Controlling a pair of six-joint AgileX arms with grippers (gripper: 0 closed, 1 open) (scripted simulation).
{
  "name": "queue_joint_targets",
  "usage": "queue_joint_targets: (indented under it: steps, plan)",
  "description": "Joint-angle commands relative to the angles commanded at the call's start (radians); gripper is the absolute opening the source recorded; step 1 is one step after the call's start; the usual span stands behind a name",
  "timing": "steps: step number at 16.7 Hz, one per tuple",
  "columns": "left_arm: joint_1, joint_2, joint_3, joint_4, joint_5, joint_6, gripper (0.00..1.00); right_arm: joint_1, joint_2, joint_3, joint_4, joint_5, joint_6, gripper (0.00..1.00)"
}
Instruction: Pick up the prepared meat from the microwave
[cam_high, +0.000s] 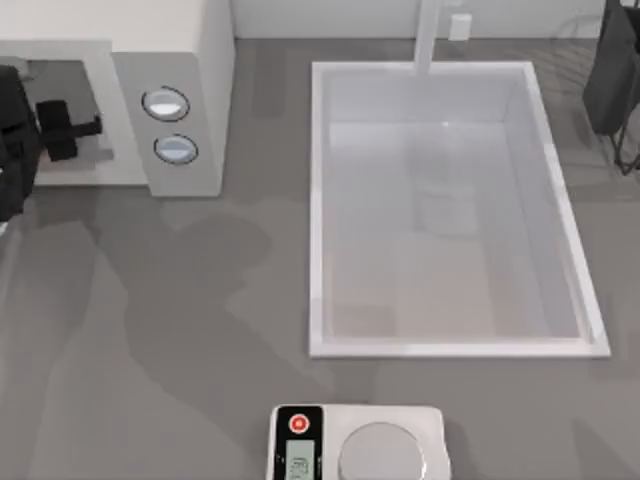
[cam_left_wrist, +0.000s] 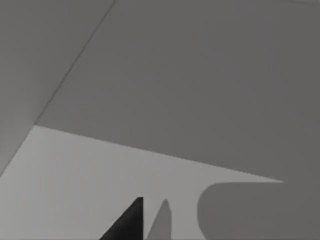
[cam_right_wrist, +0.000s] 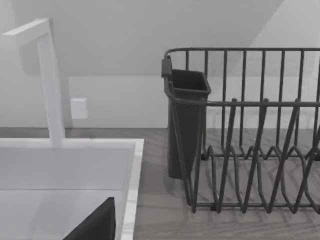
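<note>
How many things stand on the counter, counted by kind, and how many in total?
Microwave: 1
Sink: 1
Scale: 1
Dish rack: 1
Total: 4
The left gripper reaches into the microwave.

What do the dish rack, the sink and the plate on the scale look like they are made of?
The dish rack looks like dark coated wire: thin bent rods, matte finish. The sink looks like white glazed ceramic or enamel, going by its smooth thick rim, though that is uncertain. The scale's plate looks like brushed metal, a grey disc with a soft sheen.
</note>
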Motion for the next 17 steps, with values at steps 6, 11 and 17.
queue_joint_targets:
  steps: [6,11,17]
  plan:
    - [-0.239,-0.399,-0.341,-0.118,-0.259,-0.093,0.00,0.000,0.000,0.000,0.000,0.000,0.000,1.00]
    - [-0.288,-0.464,-0.405,-0.142,-0.312,-0.113,0.00,0.000,0.000,0.000,0.000,0.000,0.000,1.00]
    - [-0.275,-0.380,-0.424,-0.068,-0.317,-0.111,0.00,0.000,0.000,0.000,0.000,0.000,0.000,1.00]
